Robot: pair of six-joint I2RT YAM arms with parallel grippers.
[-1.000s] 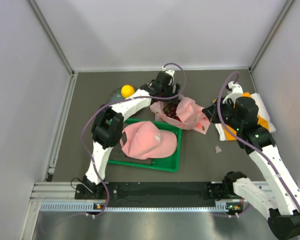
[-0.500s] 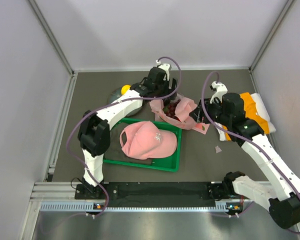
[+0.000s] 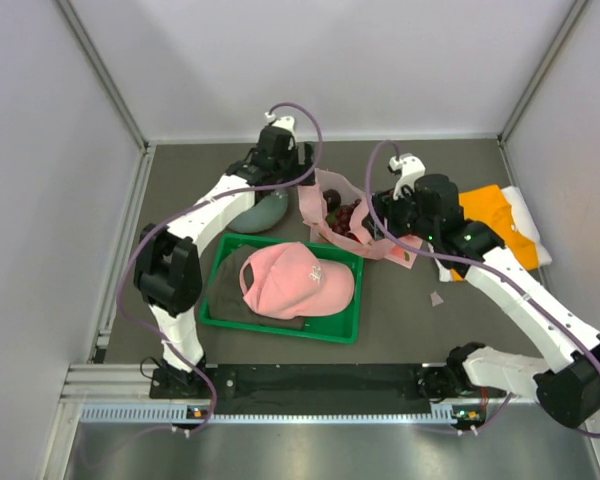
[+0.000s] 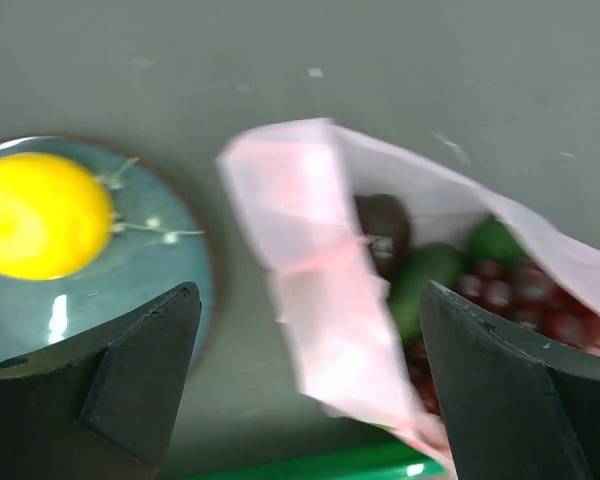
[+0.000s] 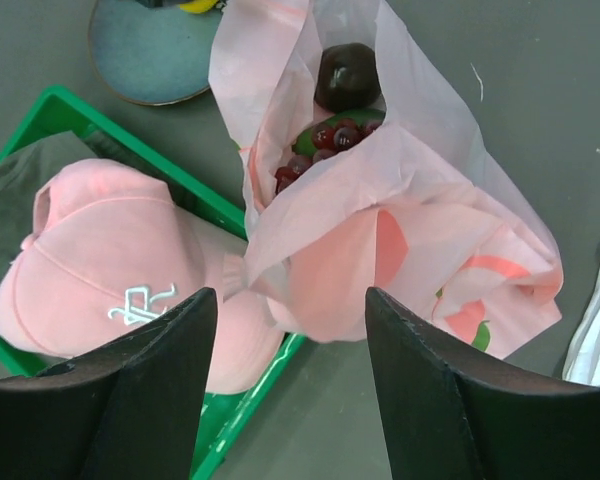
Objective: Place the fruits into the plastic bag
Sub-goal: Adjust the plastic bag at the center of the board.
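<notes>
Your plastic bag (image 5: 400,230) lies on the surface (image 3: 410,320) holding grapes (image 5: 325,140) and a dark brown fruit (image 5: 347,75), while the yellow citrus (image 4: 40,215) sits outside on the blue plate (image 4: 170,260) beside it. Both the left claw (image 4: 310,300) and right claw (image 5: 290,300) stand apart, empty. You're at the citrus pickup, I judge: centre the left over it, descend, close.

One plastic bag (image 5: 380,250) holds one dark brown fruit (image 5: 347,75), one bunch of grapes (image 5: 320,140) and at least two avocados (image 4: 425,280). One yellow fruit (image 4: 40,215) sits on one plate (image 5: 150,55). Also on the table: one cap (image 5: 110,270), one tray (image 3: 280,331) and one orange cloth (image 3: 500,225).
</notes>
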